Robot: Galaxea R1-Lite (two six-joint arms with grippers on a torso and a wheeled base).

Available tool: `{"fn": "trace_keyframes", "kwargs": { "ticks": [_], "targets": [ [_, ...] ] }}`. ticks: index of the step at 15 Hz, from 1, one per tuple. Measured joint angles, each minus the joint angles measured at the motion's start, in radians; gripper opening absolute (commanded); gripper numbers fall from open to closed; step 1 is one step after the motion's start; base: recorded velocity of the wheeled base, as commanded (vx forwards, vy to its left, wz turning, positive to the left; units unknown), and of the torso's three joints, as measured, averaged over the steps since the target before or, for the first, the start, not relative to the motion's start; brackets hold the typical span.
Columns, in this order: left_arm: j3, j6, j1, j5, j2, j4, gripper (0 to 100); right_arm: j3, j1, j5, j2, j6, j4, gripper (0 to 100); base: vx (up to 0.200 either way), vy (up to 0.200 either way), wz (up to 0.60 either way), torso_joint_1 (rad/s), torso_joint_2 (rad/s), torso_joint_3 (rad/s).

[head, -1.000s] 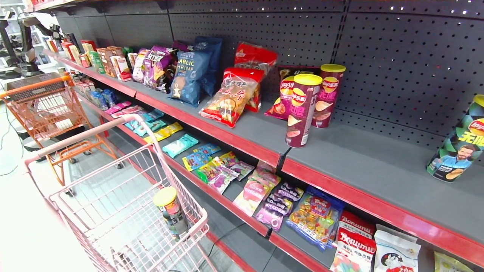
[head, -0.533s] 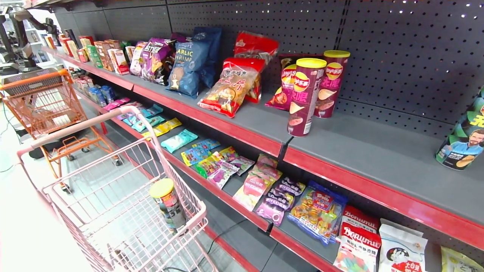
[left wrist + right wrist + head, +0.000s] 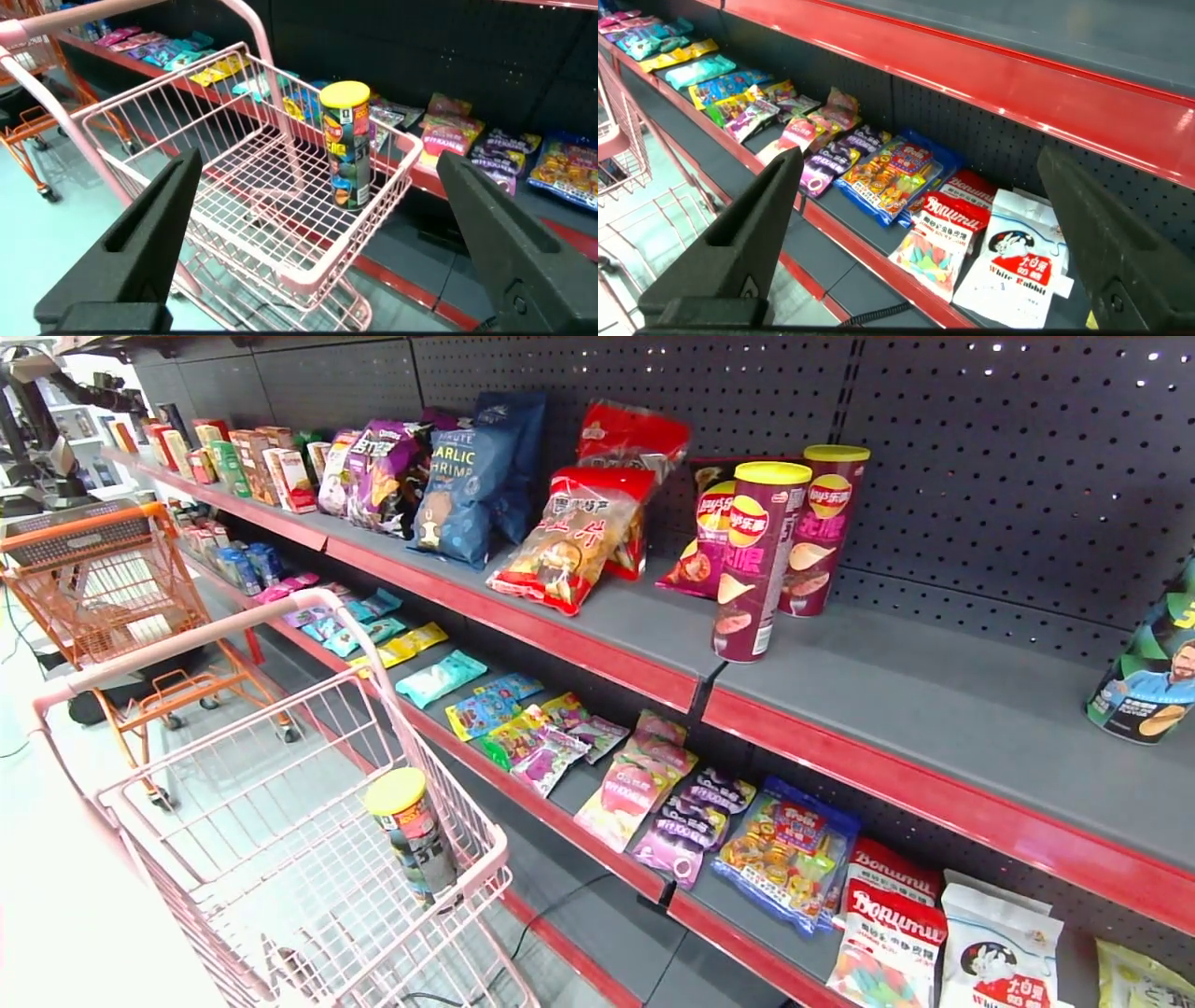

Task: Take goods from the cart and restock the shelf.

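A pink wire cart [image 3: 187, 644] stands left of the shelving, and one chip can with a yellow lid [image 3: 411, 835] stands upright in its near corner. In the left wrist view my left gripper [image 3: 318, 163] hangs open short of the cart [image 3: 159, 82], its fingers spread to either side of the can [image 3: 346, 145] and well clear of it. The grey upper shelf [image 3: 934, 728] carries two purple chip cans [image 3: 761, 565] and a green can [image 3: 1153, 672] at the far right. My right gripper [image 3: 920, 159] is open and holds nothing, in front of the lower shelf.
An orange cart [image 3: 93, 579] stands farther back on the left. Snack bags [image 3: 467, 495] crowd the upper shelf's left part. Candy packs [image 3: 653, 803] and a white bag [image 3: 1018, 257] lie on the lower shelf. Bare grey shelf lies between the purple and green cans.
The whole head picture has shifted, so the camera moved. The can, the cart and the shelf goods keep their places.
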State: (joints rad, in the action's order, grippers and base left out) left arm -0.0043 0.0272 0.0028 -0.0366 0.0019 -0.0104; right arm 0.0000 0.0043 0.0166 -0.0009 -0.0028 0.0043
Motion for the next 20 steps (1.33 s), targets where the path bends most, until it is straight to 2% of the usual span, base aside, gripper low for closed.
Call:
{"fn": "trace_keyframes", "kwargs": {
  "ticks": [3, 5, 7, 9, 11, 12, 13, 15, 17, 20],
  "targets": [
    [-0.023, -0.007, -0.001, 0.007, 0.009, 0.015, 100, 0.000, -0.001, 0.000, 0.000, 0.000, 0.000, 100, 0.000, 0.000, 0.00, 0.000, 0.00, 0.000],
    [-0.151, -0.048, -0.003, 0.029, 0.082, 0.028, 100, 0.000, -0.001, 0.000, 0.000, 0.000, 0.000, 100, 0.000, 0.000, 0.00, 0.000, 0.00, 0.000],
    [-0.302, -0.093, -0.003, 0.066, 0.254, 0.039, 100, 0.000, -0.001, 0.000, 0.000, 0.000, 0.000, 100, 0.000, 0.000, 0.00, 0.000, 0.00, 0.000],
    [-0.368, -0.119, -0.003, 0.091, 0.459, 0.090, 100, 0.000, -0.001, -0.001, 0.000, 0.000, 0.000, 100, 0.000, 0.000, 0.00, 0.000, 0.00, 0.000],
    [-0.364, -0.135, -0.008, 0.105, 0.670, 0.259, 100, 0.000, -0.001, -0.001, 0.000, 0.000, 0.000, 100, 0.000, 0.000, 0.00, 0.000, 0.00, 0.000],
    [-0.347, -0.139, -0.010, 0.102, 0.763, 0.374, 100, 0.000, -0.001, 0.000, 0.000, 0.000, 0.000, 100, 0.000, 0.000, 0.00, 0.000, 0.00, 0.000],
    [-0.323, -0.140, -0.011, 0.093, 0.871, 0.509, 100, 0.000, -0.001, 0.000, 0.000, 0.000, 0.000, 100, 0.000, 0.000, 0.00, 0.000, 0.00, 0.000],
    [-0.270, -0.144, -0.012, 0.059, 1.073, 0.714, 100, 0.000, -0.002, 0.000, 0.000, 0.000, 0.000, 100, 0.000, 0.000, 0.00, 0.000, 0.00, 0.000],
    [-0.217, -0.148, 0.008, -0.003, 1.249, 0.824, 100, 0.000, -0.001, 0.000, 0.000, 0.000, 0.000, 100, 0.000, 0.000, 0.00, 0.000, 0.00, 0.000],
    [-0.185, -0.148, 0.053, -0.029, 1.444, 0.927, 100, 0.000, 0.000, 0.000, 0.000, 0.000, 0.000, 100, 0.000, 0.000, 0.00, 0.000, 0.00, 0.000]
  ]
}}
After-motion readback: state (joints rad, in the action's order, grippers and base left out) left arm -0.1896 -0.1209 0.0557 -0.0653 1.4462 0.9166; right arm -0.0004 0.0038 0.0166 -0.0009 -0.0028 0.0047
